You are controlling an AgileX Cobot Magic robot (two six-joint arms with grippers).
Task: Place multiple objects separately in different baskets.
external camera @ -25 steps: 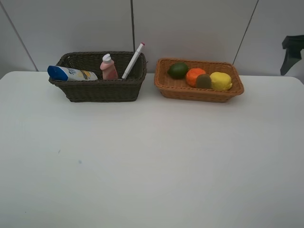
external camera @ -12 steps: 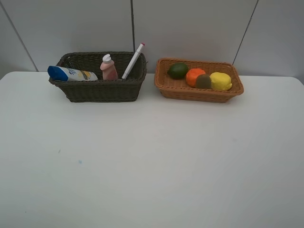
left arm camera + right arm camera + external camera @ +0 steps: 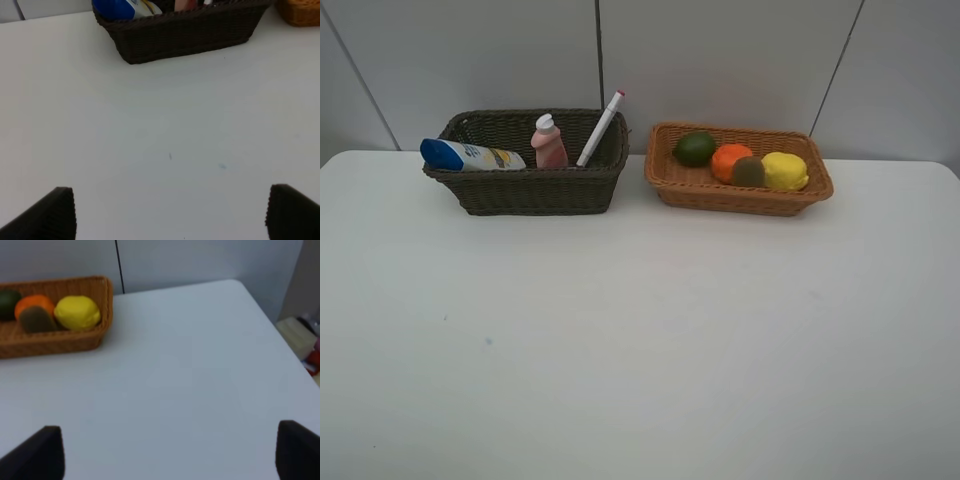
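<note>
The dark brown basket (image 3: 530,188) holds the white blue-capped bottle (image 3: 470,155), the pink bottle (image 3: 549,143) and the red-tipped marker (image 3: 600,128). The small dark green bottle is hidden. The tan basket (image 3: 740,196) holds the lime (image 3: 695,148), orange fruit (image 3: 730,160), kiwi (image 3: 748,172) and lemon (image 3: 785,170). Neither gripper shows in the high view. My left gripper (image 3: 170,214) is open and empty over bare table, short of the dark basket (image 3: 185,32). My right gripper (image 3: 167,455) is open and empty, well back from the tan basket (image 3: 55,340).
The white table (image 3: 640,330) runs wide in front of both baskets. Its right edge (image 3: 270,315) shows in the right wrist view, with floor clutter (image 3: 302,335) beyond. A grey panelled wall (image 3: 720,60) stands behind the baskets.
A dark arm part at the right edge of the high view one second ago has gone out of view. The baskets and objects have not moved.
</note>
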